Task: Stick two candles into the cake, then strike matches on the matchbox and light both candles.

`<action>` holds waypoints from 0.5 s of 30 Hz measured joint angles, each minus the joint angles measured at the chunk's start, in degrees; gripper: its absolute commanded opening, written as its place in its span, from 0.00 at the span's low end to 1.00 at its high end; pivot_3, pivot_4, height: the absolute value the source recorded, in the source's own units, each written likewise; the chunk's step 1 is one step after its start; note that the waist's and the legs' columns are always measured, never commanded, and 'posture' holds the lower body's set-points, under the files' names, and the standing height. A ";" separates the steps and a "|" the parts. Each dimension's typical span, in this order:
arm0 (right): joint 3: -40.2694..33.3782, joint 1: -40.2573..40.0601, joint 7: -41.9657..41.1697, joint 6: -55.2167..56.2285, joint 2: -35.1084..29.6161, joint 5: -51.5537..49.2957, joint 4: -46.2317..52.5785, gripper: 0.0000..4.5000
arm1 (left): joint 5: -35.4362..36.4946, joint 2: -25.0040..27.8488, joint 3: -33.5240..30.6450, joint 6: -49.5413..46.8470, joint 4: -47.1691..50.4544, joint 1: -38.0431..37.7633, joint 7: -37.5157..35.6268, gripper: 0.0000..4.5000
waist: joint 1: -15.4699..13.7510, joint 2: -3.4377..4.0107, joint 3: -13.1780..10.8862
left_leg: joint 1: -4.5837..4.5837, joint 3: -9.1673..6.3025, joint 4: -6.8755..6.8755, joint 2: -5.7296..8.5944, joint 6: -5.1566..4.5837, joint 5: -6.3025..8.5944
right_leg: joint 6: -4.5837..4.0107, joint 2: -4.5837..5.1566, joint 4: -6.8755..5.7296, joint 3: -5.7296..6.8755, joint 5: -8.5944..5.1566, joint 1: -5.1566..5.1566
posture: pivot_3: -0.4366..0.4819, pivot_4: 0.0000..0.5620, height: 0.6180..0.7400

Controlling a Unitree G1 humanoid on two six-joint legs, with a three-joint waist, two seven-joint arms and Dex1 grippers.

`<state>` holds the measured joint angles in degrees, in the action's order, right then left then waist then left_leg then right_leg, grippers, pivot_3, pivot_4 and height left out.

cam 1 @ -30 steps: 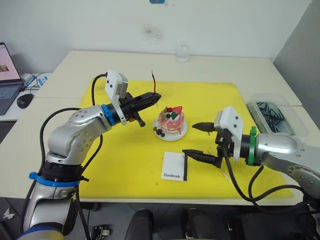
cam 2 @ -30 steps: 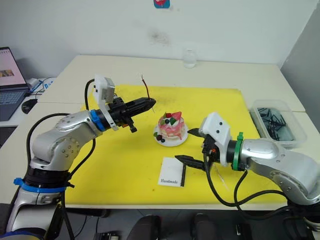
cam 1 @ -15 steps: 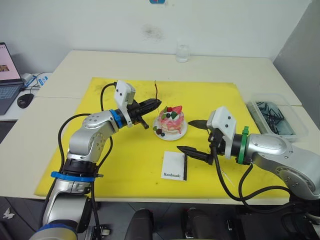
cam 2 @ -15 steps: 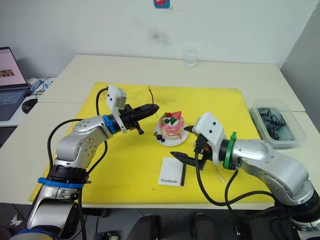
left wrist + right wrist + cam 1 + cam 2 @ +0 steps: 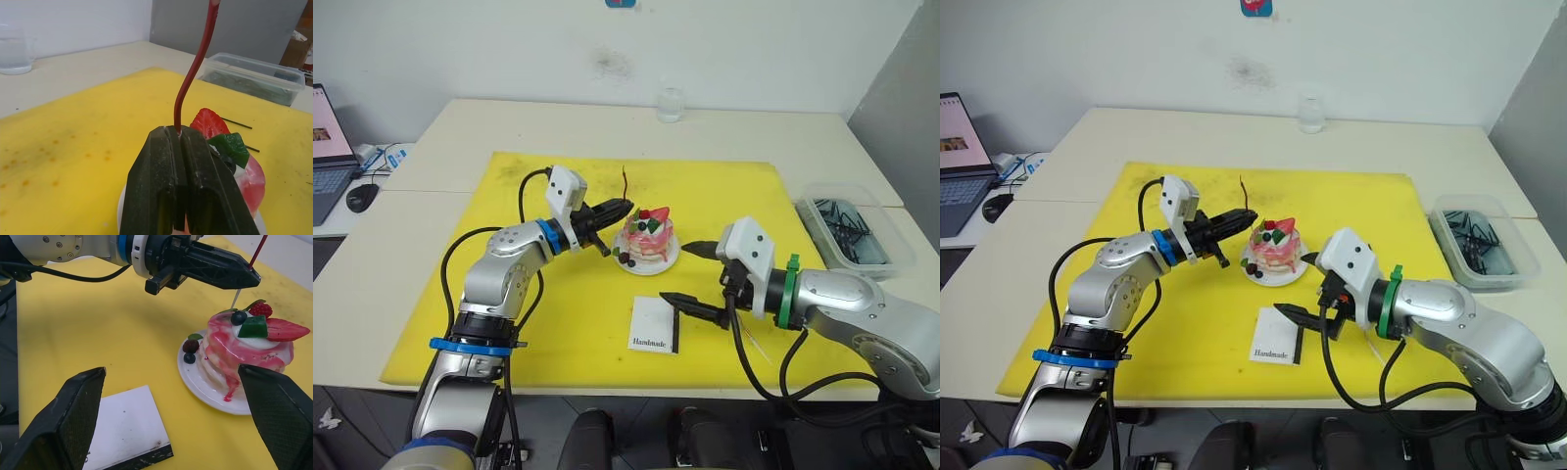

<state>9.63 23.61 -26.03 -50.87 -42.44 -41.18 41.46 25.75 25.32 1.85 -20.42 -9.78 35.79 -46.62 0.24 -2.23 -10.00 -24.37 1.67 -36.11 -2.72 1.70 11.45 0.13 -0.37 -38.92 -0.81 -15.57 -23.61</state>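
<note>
The pink-and-white cake (image 5: 648, 237) with a strawberry on top stands on its white plate (image 5: 656, 266) in the middle of the yellow mat. My left gripper (image 5: 623, 208) is shut on a thin reddish candle (image 5: 625, 180), held upright at the cake's left top edge. In the right wrist view the candle's pale lower end (image 5: 235, 299) reaches the cake's top (image 5: 249, 345). My right gripper (image 5: 690, 274) is open just right of the cake and holds nothing. The white matchbox (image 5: 654, 325) lies in front of the cake. Two thin dark matches (image 5: 236, 123) lie on the mat beyond the cake.
The yellow mat (image 5: 558, 323) covers the table's middle. A clear plastic box (image 5: 850, 230) of dark parts sits at the right edge. A glass (image 5: 671, 103) stands at the back, and a laptop (image 5: 328, 147) is far left. A thin pale stick (image 5: 756, 345) lies under my right forearm.
My left gripper has lowered the candle at the cake's left top edge. The right gripper has drifted slightly left, closer to the matchbox, and is still open.
</note>
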 measured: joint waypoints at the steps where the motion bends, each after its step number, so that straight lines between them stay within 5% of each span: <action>1: 0.00 0.00 -0.02 -0.04 0.07 0.09 0.00 1.00 | -0.23 -0.21 -0.01 0.14 -0.05 0.00 -0.09 0.00 | 0.00 0.00 0.00 | 0.00 0.00 0.00 0.00 0.00 0.00 | 0.00 0.00 0.00 0.00 0.00 0.00 | 0.48 0.27 1.00; 15: 0.00 -0.04 -0.24 -0.19 1.17 1.86 0.00 1.00 | -5.32 -3.10 0.19 6.19 -1.98 -1.49 -0.26 0.00 | 0.01 0.00 0.00 | 0.02 0.00 -0.01 0.01 0.00 0.00 | 0.00 -0.01 -0.01 -0.01 0.00 0.03 | 0.48 0.27 1.00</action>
<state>9.63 23.57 -26.27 -51.06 -41.26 -39.32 41.46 20.43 22.22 2.04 -14.23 -11.76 34.31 -46.88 0.25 -2.23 -10.00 -24.35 1.67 -36.13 -2.70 1.69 11.45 0.13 -0.37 -38.93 -0.81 -15.57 -23.58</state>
